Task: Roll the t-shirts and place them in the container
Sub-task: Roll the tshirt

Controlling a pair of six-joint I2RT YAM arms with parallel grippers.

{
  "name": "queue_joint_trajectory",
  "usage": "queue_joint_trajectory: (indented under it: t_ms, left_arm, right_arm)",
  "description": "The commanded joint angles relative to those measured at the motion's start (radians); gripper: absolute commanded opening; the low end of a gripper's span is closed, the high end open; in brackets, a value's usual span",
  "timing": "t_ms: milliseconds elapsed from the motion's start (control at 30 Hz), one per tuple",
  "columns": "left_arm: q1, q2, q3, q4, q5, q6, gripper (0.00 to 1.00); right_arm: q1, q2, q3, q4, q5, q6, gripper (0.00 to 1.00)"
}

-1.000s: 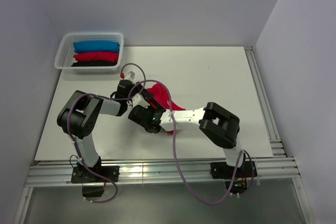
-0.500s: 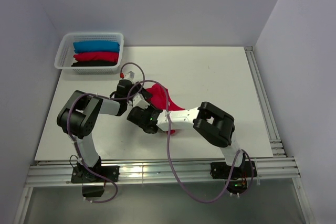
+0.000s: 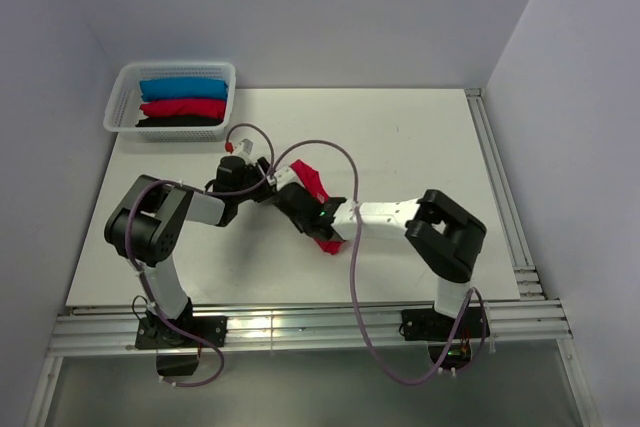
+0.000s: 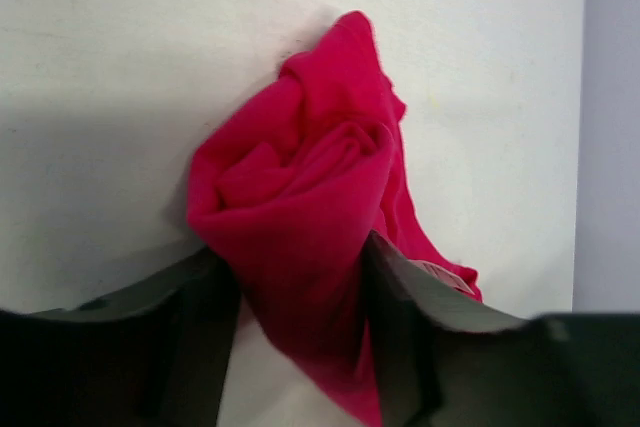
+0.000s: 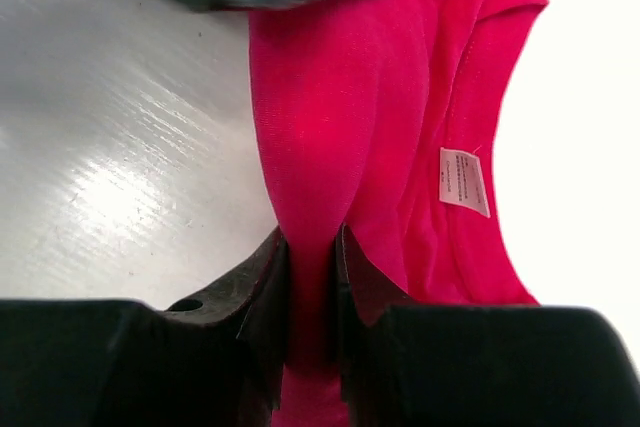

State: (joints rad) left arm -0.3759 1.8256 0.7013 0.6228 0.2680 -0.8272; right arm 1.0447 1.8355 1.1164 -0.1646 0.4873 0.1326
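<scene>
A crimson-red t-shirt (image 3: 315, 183) lies bunched on the white table (image 3: 420, 147) between both arms. My right gripper (image 5: 311, 247) is shut on a narrow fold of the t-shirt (image 5: 340, 97), whose pale neck label (image 5: 464, 182) shows to the right. From above, the right gripper (image 3: 308, 212) sits at the cloth's near side. My left gripper (image 4: 295, 267) is open. The rolled end of the t-shirt (image 4: 300, 167) sits loosely between its fingers, with a gap beside the left finger (image 4: 200, 337). From above, the left gripper (image 3: 272, 187) is at the shirt's left end.
A white lattice basket (image 3: 120, 97) stands at the table's far left corner with three rolled t-shirts in it: blue (image 3: 183, 88), red (image 3: 183, 107) and black (image 3: 178, 121). Purple cables (image 3: 352, 277) loop over both arms. A metal rail (image 3: 500, 187) runs along the right edge.
The right gripper has shut on a fold of the red t-shirt and its arm has swung right. The left jaws have widened. The shirt now looks narrower and drawn out.
</scene>
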Motion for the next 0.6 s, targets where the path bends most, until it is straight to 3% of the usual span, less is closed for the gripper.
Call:
queue_joint_trajectory:
  t_ms: [0, 167, 267, 433, 567]
  left_arm:
    - [0.031, -0.031, -0.057, 0.046, 0.040, 0.008, 0.60]
    - [0.061, -0.061, -0.118, 0.169, 0.080, -0.009, 0.78]
    - [0.075, -0.084, -0.157, 0.221, 0.085, -0.019, 0.84]
    - [0.078, -0.104, -0.184, 0.253, 0.085, -0.015, 0.85]
    - [0.078, -0.103, -0.184, 0.261, 0.088, -0.009, 0.85]
  right_arm:
    - [-0.086, -0.091, -0.061, 0.079, -0.298, 0.062, 0.00]
    - [-0.222, -0.113, -0.104, 0.117, -0.588, 0.107, 0.00]
    - [-0.313, -0.098, -0.138, 0.160, -0.821, 0.146, 0.00]
    - [-0.455, -0.059, -0.202, 0.295, -1.164, 0.254, 0.00]
    - [-0.543, -0.001, -0.245, 0.402, -1.314, 0.352, 0.00]
